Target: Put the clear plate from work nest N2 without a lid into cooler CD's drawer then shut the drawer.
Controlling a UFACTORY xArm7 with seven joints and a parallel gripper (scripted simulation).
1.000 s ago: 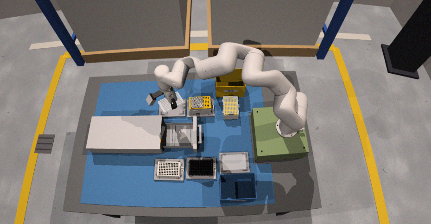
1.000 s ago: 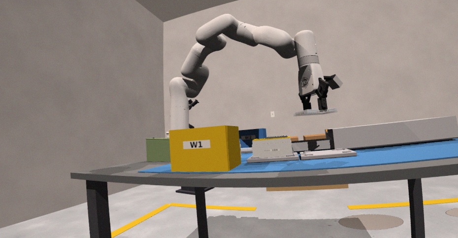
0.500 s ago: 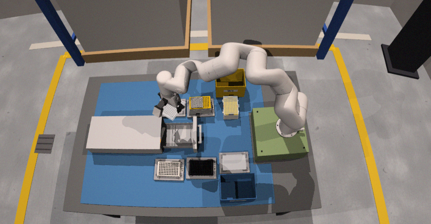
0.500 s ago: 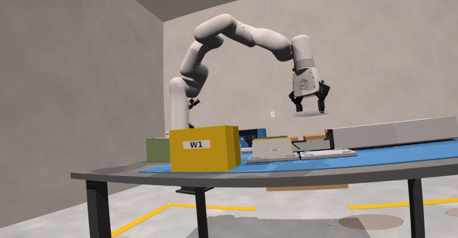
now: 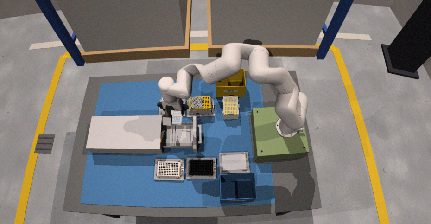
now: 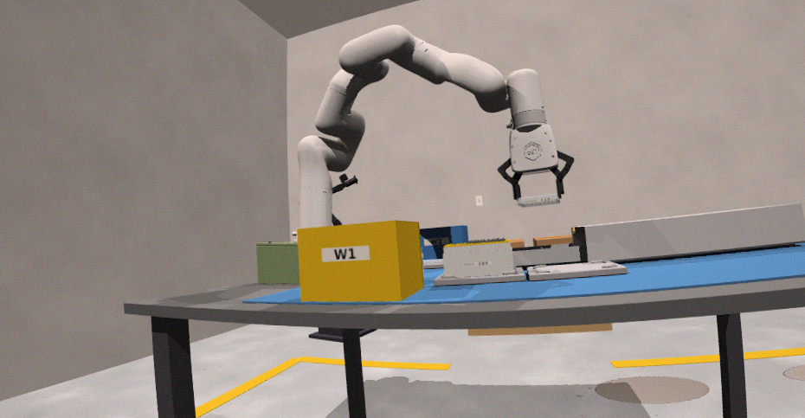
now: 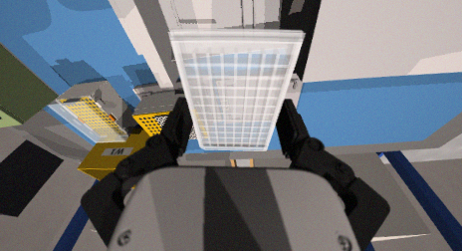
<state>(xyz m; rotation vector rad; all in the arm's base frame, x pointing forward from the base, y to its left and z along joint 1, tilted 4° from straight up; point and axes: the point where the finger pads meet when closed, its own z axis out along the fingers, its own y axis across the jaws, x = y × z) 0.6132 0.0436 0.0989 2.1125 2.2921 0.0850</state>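
claw [image 6: 538, 196] spread wide, clamped on the clear plate [image 7: 238, 92], held level above the open drawer [image 5: 180, 135] for dropping in flat.

Above drawer: the pulled-out grey cooler drawer [image 5: 180, 136] lies open upward.
Left: long grey cooler housing [image 5: 125, 133] walls it.
Behind: yellow-topped tip box [image 5: 200, 103] stands near.

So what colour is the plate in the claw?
Clear, with a pale grid of wells; the wrist view shows it best.
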